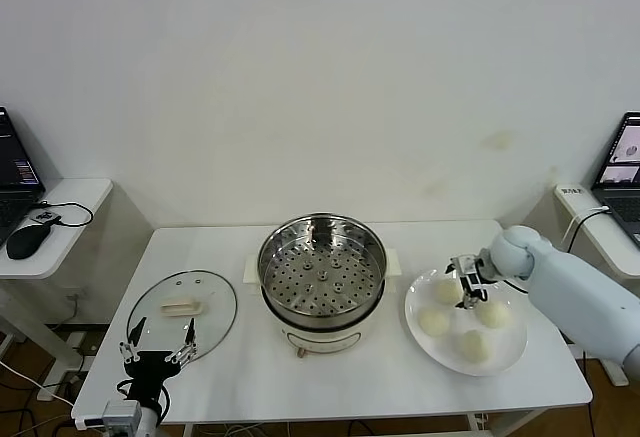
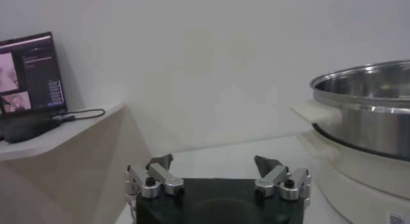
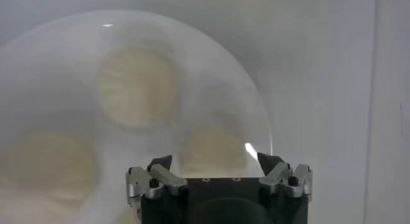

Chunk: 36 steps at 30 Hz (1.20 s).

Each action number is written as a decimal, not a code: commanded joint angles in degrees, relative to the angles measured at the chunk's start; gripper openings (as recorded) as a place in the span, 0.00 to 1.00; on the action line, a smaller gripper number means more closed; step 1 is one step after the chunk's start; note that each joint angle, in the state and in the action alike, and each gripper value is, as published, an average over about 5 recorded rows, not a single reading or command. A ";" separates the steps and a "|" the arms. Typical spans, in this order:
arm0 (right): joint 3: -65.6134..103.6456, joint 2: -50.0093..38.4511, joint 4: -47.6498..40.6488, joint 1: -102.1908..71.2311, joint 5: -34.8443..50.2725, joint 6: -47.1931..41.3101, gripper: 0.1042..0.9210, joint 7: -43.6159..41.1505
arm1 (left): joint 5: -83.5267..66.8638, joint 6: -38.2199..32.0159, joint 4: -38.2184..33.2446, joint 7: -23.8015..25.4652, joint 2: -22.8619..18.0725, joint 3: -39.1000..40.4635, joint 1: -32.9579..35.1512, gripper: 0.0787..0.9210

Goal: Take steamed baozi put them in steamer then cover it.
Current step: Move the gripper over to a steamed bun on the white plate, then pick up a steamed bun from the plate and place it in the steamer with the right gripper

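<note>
Several cream-white baozi lie on a white plate [image 1: 512, 341] at the table's right. My right gripper [image 1: 466, 287] hangs open just above the plate's far-left side, over one baozi [image 1: 447, 290]. In the right wrist view this gripper [image 3: 214, 160] is open and empty, with a baozi [image 3: 214, 148] beyond its fingers and two others [image 3: 138, 84] [image 3: 51, 164] farther off. The steel steamer [image 1: 322, 277] stands uncovered at the table's middle, its perforated tray bare. The glass cover [image 1: 182, 312] lies flat at the left. My left gripper [image 1: 158, 352] waits open at the front left, empty [image 2: 214, 161], with the steamer [image 2: 365, 107] beside it.
A side shelf at the left holds a laptop and a black mouse [image 1: 25, 240] with a cable. Another laptop [image 1: 625, 167] stands on a shelf at the right. A white wall closes the back of the table.
</note>
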 commanded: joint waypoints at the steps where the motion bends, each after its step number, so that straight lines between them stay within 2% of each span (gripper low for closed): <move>1: -1.04 1.20 -1.57 0.85 -0.31 -0.01 0.86 -0.01 | -0.02 0.01 0.07 0.00 0.03 -0.01 -0.01 0.88; 17: -1.32 1.58 -2.35 0.80 -0.81 -0.11 0.63 -1.00 | -0.24 0.00 -0.34 -0.06 0.06 -0.63 0.23 0.88; 25: -3.51 -2.61 3.66 3.55 2.38 -0.20 0.62 -1.81 | -0.71 0.07 -0.11 -0.06 0.38 -0.87 0.13 0.88; 32: -10.71 -12.73 14.31 15.20 12.39 -1.82 0.63 -3.04 | -1.66 0.12 0.00 0.00 1.03 -0.87 0.03 0.88; 36: -15.67 -15.51 18.53 24.10 17.45 -1.99 0.63 -3.26 | -2.09 -0.01 0.25 0.05 1.32 -0.73 -0.07 0.88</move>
